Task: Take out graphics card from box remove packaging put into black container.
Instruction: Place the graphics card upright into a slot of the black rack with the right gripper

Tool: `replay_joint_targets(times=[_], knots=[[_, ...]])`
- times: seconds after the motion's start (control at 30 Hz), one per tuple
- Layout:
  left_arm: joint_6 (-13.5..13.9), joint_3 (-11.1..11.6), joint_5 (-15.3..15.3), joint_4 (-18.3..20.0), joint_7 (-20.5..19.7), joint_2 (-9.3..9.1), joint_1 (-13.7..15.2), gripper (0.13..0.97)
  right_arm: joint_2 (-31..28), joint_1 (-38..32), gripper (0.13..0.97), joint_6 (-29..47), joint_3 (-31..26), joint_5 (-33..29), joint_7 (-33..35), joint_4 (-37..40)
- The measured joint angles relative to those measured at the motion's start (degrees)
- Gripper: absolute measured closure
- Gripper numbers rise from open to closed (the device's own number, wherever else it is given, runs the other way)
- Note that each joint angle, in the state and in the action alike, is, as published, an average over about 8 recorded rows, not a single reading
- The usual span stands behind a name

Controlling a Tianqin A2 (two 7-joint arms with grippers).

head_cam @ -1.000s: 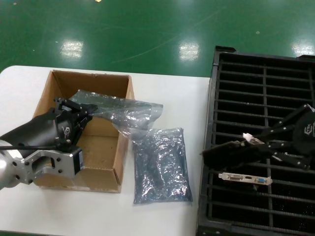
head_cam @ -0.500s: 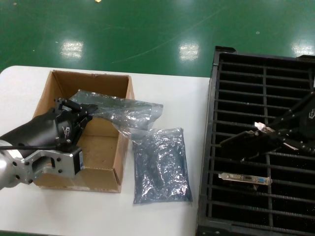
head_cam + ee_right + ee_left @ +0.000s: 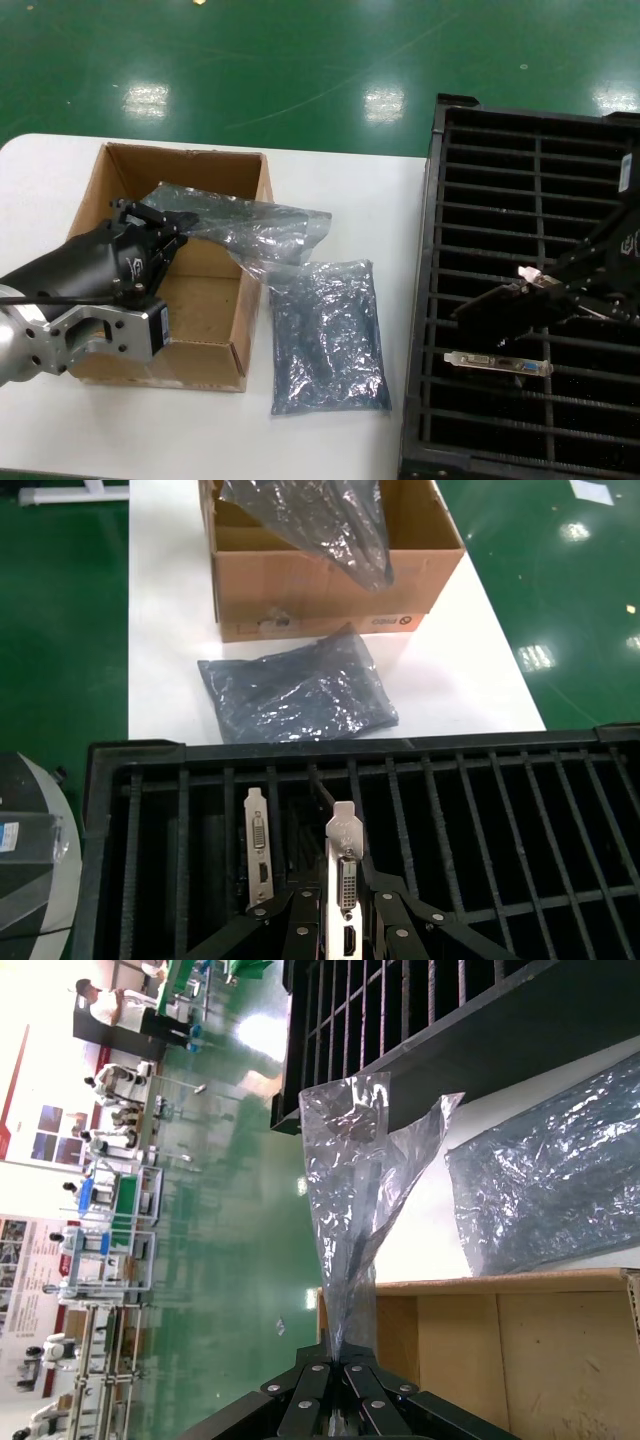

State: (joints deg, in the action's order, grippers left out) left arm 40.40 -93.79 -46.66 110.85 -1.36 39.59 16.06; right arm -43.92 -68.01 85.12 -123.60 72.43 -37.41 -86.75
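— Two bags, two cards, is that the count?

— Yes. Starting at the left: the left gripper [image 3: 160, 222] hangs over the box [image 3: 118, 172], its fingers pinched together on one end of the packaging [image 3: 245, 225]. That bag stretches away from the fingertips, over the box's right wall, with its far end open and slack. Inside the box only bare cardboard floor shows below the fingers.

— And the second bag?

— The second bag [image 3: 328, 335] lies flat on the white table [image 3: 340, 185], just beside the box's right wall and under the drooping end of the held one. Bare tabletop runs all round it, up to the rim of the black container [image 3: 432, 250].

— The cards?

— The right gripper [image 3: 555, 290] is above the container's slots, fingers clamped on the graphics card [image 3: 345, 865] at its silver bracket end, the board reaching out past the fingertips toward the table side. The twin card [image 3: 497, 362] stands in a slot just beside the held one, on the near side of the fingers. Every other slot in view is open.
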Motion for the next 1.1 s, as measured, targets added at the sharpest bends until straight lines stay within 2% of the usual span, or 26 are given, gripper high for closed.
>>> replay_joint_targets(times=[1.1], knots=[[0.0, 0.0, 0.0, 0.0, 0.0, 0.00, 0.0, 0.957, 4.2, -1.4, 0.907, -0.1, -3.8, -6.2, 5.0, 4.9]])
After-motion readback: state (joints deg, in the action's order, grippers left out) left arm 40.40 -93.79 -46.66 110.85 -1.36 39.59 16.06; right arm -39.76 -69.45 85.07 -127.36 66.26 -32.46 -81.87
